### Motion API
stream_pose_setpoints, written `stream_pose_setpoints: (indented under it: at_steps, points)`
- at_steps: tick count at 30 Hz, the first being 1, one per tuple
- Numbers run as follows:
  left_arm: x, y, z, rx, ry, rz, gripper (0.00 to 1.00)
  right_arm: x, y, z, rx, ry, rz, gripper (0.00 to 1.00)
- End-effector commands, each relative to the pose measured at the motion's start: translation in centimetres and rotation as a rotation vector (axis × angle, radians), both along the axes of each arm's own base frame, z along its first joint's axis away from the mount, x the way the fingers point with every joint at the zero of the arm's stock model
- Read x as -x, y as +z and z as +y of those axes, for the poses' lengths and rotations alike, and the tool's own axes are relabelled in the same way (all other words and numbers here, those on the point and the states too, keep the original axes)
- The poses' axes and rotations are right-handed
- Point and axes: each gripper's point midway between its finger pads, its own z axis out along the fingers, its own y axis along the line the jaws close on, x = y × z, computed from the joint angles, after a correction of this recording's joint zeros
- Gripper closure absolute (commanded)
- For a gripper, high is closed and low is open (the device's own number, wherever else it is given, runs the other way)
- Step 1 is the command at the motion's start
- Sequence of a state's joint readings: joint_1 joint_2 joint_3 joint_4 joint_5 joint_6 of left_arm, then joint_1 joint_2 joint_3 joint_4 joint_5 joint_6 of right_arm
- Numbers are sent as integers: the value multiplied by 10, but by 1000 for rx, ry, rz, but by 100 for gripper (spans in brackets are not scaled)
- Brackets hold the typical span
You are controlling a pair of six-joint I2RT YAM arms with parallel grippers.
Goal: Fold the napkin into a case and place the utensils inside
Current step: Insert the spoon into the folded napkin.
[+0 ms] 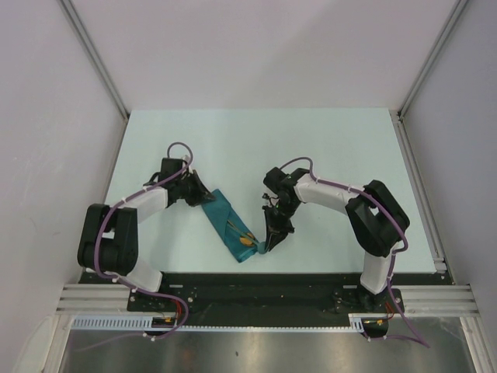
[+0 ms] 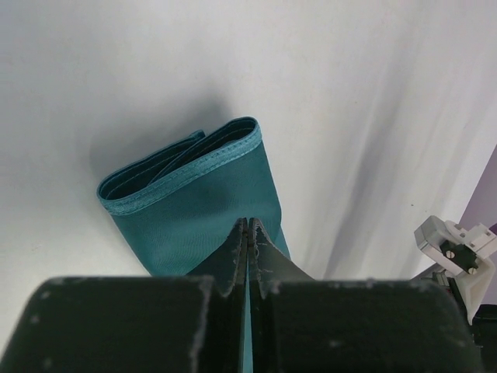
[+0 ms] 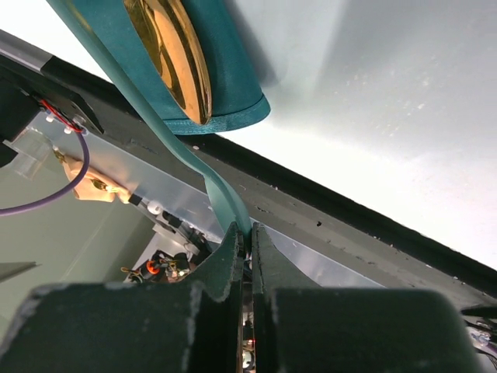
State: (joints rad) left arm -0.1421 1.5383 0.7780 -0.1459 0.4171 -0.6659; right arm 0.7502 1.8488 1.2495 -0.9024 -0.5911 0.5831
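Pale table (image 1: 311, 140), teal case (image 1: 227, 221) on it

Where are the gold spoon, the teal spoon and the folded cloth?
gold spoon (image 3: 175, 54), right wrist view, its bowl.
teal spoon (image 3: 225, 200), right wrist view, its handle.
folded cloth (image 2: 202, 210), left wrist view, its top face.

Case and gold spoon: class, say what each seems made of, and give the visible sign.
The case looks like woven cloth, slightly shiny: fine weave, stitched hem, soft folded layers. The gold spoon looks like polished metal: mirror-like reflections on its bowl, though coated plastic cannot be excluded.
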Motion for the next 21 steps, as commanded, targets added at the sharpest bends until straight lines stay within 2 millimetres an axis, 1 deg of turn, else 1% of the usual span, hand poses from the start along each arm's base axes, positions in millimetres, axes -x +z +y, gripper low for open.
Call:
stream_pose_setpoints:
  at_steps: [1,2,3,7,15,21]
  points:
    - [-4,-3,3,-25,46,33,100,-1,5,-1,-1,-19,13,100]
    - [-2,-7,4,-27,60,62,100,0,4,-1,0,-18,18,100]
    - [-5,-6,4,-34,65,62,100,-1,4,0,-4,-21,21,100]
    - [-3,-10,6,-55,84,92,100,-1,3,3,-10,-14,24,100]
    - [-1,-16,4,-55,84,125,100,-4,-3,13,-18,-24,29,100]
    - [4,-23,1,-55,71,147,100,-11,3,31,-75,-56,23,100]
